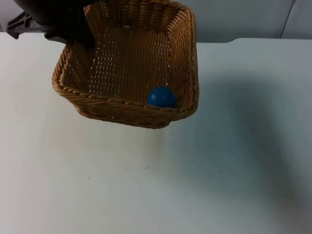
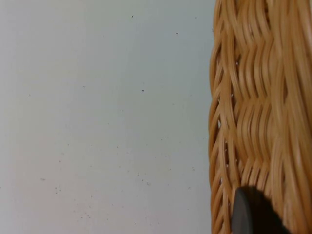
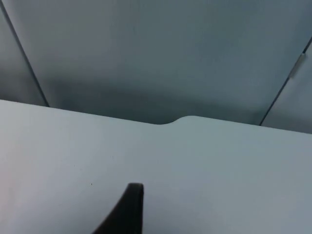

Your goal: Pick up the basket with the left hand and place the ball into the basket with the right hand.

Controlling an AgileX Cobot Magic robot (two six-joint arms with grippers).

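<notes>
A woven tan basket (image 1: 126, 58) hangs tilted above the white table at the back left. My left gripper (image 1: 73, 35) is shut on its far left rim. A blue ball (image 1: 161, 96) lies inside the basket, in its near right corner against the wall. In the left wrist view the basket's wicker wall (image 2: 263, 97) runs close alongside the gripper, with one black fingertip (image 2: 253, 214) pressed on it. My right gripper (image 3: 127, 209) moves over bare table, facing the grey partition wall, away from the basket.
The white table (image 1: 146, 185) stretches in front of and to the right of the basket. The grey partition wall (image 1: 243, 19) closes off the back. The basket's shadow falls on the table just below its near edge.
</notes>
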